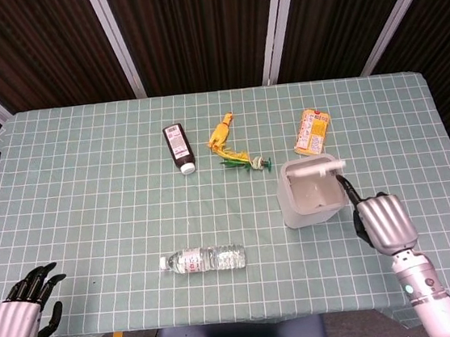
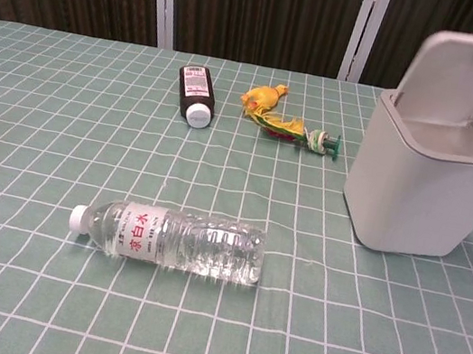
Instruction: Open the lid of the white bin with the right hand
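The white bin (image 1: 310, 199) stands at the table's right, and its lid (image 1: 311, 172) is swung up on the far hinge. In the chest view the bin (image 2: 423, 187) shows an open mouth, with the lid (image 2: 470, 76) upright behind it. My right hand (image 1: 384, 223) hovers just right of the bin, back up, most fingers curled in. One dark finger (image 1: 348, 189) points at the bin's far right corner, holding nothing. The chest view does not show this hand. My left hand (image 1: 22, 318) hovers over the near left table corner with its fingers spread.
A clear water bottle (image 1: 203, 260) lies near the front middle. A dark bottle (image 1: 179, 148), a yellow toy with green stems (image 1: 233, 145) and an orange snack packet (image 1: 312, 132) lie behind the bin towards the far side.
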`<state>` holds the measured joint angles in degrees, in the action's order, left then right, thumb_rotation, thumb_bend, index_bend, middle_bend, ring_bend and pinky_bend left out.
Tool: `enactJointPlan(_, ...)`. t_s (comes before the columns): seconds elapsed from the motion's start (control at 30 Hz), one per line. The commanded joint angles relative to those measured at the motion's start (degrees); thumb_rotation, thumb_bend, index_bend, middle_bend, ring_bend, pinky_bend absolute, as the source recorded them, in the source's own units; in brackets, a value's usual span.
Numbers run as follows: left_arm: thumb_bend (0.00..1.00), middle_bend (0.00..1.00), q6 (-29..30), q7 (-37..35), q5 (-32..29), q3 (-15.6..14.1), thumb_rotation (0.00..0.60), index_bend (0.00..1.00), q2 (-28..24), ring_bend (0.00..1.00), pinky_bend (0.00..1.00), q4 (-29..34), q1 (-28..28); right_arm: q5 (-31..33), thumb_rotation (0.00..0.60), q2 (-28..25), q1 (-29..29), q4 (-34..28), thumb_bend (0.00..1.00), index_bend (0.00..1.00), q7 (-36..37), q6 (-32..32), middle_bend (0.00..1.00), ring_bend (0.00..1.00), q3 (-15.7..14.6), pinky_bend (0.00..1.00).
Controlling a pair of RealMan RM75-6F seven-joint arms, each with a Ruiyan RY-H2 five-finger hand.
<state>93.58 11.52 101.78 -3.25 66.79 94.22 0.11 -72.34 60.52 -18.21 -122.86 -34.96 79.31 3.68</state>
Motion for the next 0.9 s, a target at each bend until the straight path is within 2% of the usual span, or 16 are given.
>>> enactJointPlan(0.03, 0.50, 0.16, -0.07, 0.06, -0.04, 0.01, 0.600, 0.28, 0.00, 0.16, 0.32, 0.03, -0.03, -5.53, 0.600, -2.66, 3.55, 0.94, 0.81, 0.00, 5.09, 4.88, 0.76, 0.76, -0.47, 0.67)
enactJointPlan(0.1, 0.50, 0.16, -0.03, 0.01, -0.07, 0.04, 0.600, 0.28, 0.04, 0.16, 0.32, 0.02, -0.02, -8.35, 0.600, -3.51, 5.66, 2.97, 0.71, 0.00, 7.74, 7.93, 0.70, 0.69, -0.95, 0.64)
enactJointPlan(0.13, 0.50, 0.16, -0.05, 0.02, -0.09, 0.05, 0.600, 0.28, 0.06, 0.16, 0.32, 0.02, -0.04, -9.35, 0.600, -3.67, 6.65, 3.97, 0.65, 0.00, 9.04, 9.33, 0.62, 0.63, -1.14, 0.62)
enactJointPlan(0.2, 0.50, 0.16, -0.18, 0.00, -0.09, 0.00, 0.600, 0.28, 0.07, 0.16, 0.32, 0.04, -0.08, -10.31, 0.600, -4.27, 9.10, 5.91, 0.60, 0.00, 12.40, 11.86, 0.46, 0.46, -1.94, 0.59)
enactJointPlan(0.23, 0.50, 0.16, -0.24, 0.00, -0.10, -0.02, 0.600, 0.28, 0.06, 0.16, 0.32, 0.05, -0.09, -10.07, 0.600, -4.74, 10.17, 6.36, 0.58, 0.00, 13.84, 12.58, 0.36, 0.33, -2.34, 0.56)
enactJointPlan(0.27, 0.50, 0.16, -0.27, 0.04, -0.07, -0.03, 0.600, 0.28, 0.09, 0.16, 0.32, 0.02, -0.11, -9.94, 0.600, -5.31, 11.13, 6.87, 0.55, 0.00, 15.36, 13.15, 0.27, 0.21, -2.74, 0.50)
enactJointPlan(0.3, 0.50, 0.16, -0.35, 0.14, -0.08, -0.02, 0.600, 0.28, 0.13, 0.16, 0.32, -0.03, -0.15, -10.00, 0.600, -5.87, 12.36, 7.92, 0.53, 0.00, 17.74, 13.92, 0.21, 0.14, -3.22, 0.45)
enactJointPlan(0.33, 0.50, 0.16, -0.42, 0.20, -0.14, 0.00, 0.600, 0.28, 0.17, 0.16, 0.32, -0.04, -0.17, -10.17, 0.600, -6.07, 13.25, 8.99, 0.50, 0.00, 19.58, 14.53, 0.12, 0.06, -3.54, 0.34)
enactJointPlan(0.4, 0.50, 0.16, -0.61, 0.35, -0.27, -0.03, 0.600, 0.28, 0.18, 0.16, 0.32, -0.01, -0.19, -10.85, 0.600, -5.84, 15.22, 12.37, 0.44, 0.00, 23.42, 15.96, 0.03, 0.01, -4.28, 0.24)
enactJointPlan(0.47, 0.50, 0.16, -0.58, 0.56, -0.37, 0.00, 0.600, 0.28, 0.23, 0.16, 0.32, 0.00, -0.13, -11.23, 0.600, -5.00, 16.68, 15.94, 0.37, 0.00, 26.47, 16.65, 0.00, 0.00, -4.83, 0.22)
enactJointPlan(0.57, 0.50, 0.16, -0.50, 0.81, -0.56, 0.08, 0.600, 0.28, 0.34, 0.16, 0.32, -0.01, -0.05, -10.81, 0.600, -4.14, 17.66, 19.49, 0.31, 0.00, 29.54, 16.04, 0.00, 0.00, -5.14, 0.21)
enactJointPlan(0.67, 0.50, 0.16, -0.39, 1.02, -0.67, 0.21, 0.600, 0.28, 0.44, 0.16, 0.32, -0.01, -0.01, -11.14, 0.600, -4.26, 17.50, 20.27, 0.27, 0.00, 29.40, 14.77, 0.00, 0.00, -5.03, 0.19)
enactJointPlan(0.9, 0.50, 0.16, -0.70, 1.41, -0.93, 0.26, 0.600, 0.28, 0.63, 0.16, 0.32, -0.16, -0.08, -14.32, 0.600, -2.30, 18.12, 22.50, 0.24, 0.00, 28.76, 16.24, 0.00, 0.00, -4.83, 0.16)
